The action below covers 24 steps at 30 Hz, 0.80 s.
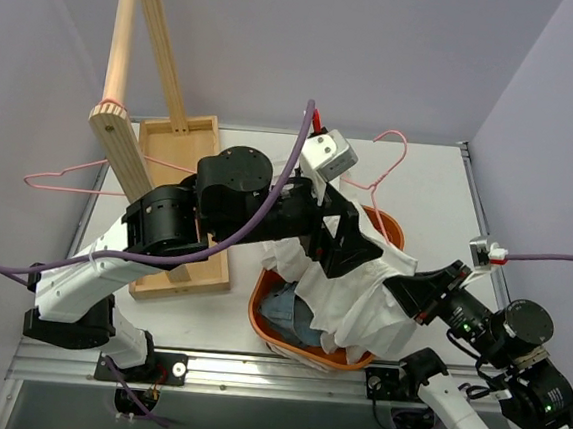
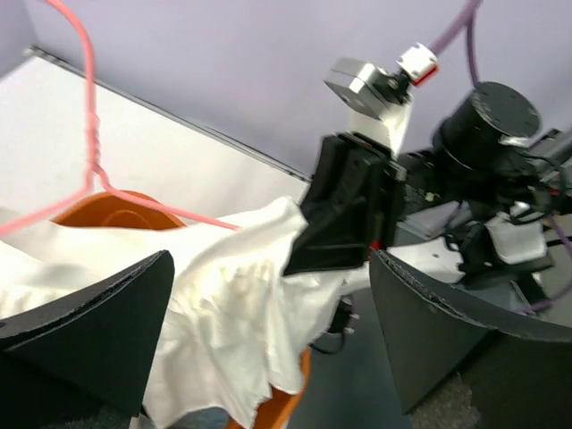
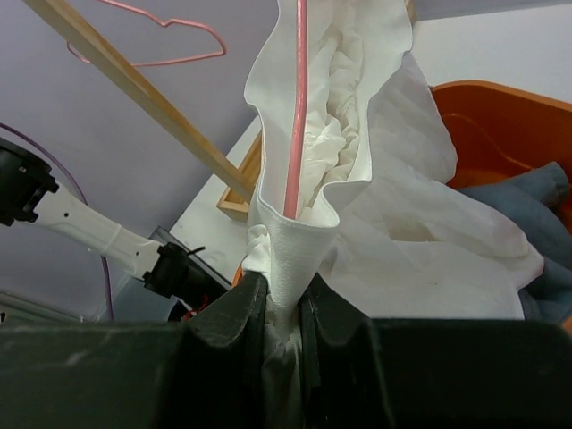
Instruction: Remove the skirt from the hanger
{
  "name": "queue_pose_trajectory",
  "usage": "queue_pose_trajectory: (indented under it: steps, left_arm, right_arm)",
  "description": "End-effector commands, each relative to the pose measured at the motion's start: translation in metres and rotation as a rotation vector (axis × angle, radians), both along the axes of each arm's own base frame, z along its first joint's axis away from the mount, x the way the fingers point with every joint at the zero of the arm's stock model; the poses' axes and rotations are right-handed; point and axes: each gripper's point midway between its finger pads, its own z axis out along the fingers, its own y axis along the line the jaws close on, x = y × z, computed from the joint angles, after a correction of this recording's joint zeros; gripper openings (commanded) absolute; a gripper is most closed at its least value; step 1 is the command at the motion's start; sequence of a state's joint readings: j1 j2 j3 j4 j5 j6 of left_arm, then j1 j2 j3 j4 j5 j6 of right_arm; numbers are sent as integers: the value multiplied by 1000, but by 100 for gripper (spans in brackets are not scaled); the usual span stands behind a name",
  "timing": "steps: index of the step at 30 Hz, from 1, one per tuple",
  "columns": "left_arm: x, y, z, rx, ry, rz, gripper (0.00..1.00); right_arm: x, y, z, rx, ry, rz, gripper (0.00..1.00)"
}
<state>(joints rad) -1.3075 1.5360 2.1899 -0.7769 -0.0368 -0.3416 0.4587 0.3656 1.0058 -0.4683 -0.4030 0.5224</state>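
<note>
White cloth is filling the middle of the scene. The skirt (image 1: pixel 345 295) is draping over the orange basket (image 1: pixel 254 307) at the near middle of the surface (image 1: pixel 437 213), with the pink hanger (image 1: pixel 385 173) threaded through it.

We are judging the task as under way but not done, since in the right wrist view the hanger's wire is running inside a fold of the fabric. The right hand (image 3: pixel 284 313) is pinching a bunch of the skirt, closed on cloth; we cannot tell whether the wire is caught there too. The left hand (image 2: pixel 268 268) is hovering beside it with fingers spread wide, gripping nothing.

The skirt is stretching roughly left to right across the basket, while the hanger's hook is pointing toward the far side. Sliding the fabric off the wire is what is remaining.
</note>
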Motion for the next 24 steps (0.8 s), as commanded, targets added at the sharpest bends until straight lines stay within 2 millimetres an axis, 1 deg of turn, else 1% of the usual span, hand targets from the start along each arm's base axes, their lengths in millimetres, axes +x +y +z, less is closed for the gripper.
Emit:
queue_pose_trajectory:
  steps: [1,3,4,6,7,12,18,23,24]
  left_arm:
    - [21,7,13,20,-120,95,99]
    - [28,4,13,22,-147,120,100]
    - [32,3,9,37,-170,131,100]
    - [43,4,9,50,-218,178,100]
    - [46,4,2,70,-229,189,99]
    - [66,8,-10,133,-288,284,98]
    - [72,-1,-18,169,-313,288,97]
    - [75,-5,-26,198,-320,288,100]
    - [75,-7,-30,209,-314,286,95]
  right_arm:
    - [-18,2,19,46,-54,56,0]
    - [-23,5,22,53,-57,90,0]
    - [-26,7,23,53,-57,109,0]
    - [-28,11,24,47,-53,140,0]
    - [-26,12,24,44,-47,143,0]
    - [-28,16,26,38,-53,172,0]
    - [-29,21,26,49,-65,206,0]
    - [-32,21,27,55,-73,215,0]
    - [-33,21,27,55,-74,217,0]
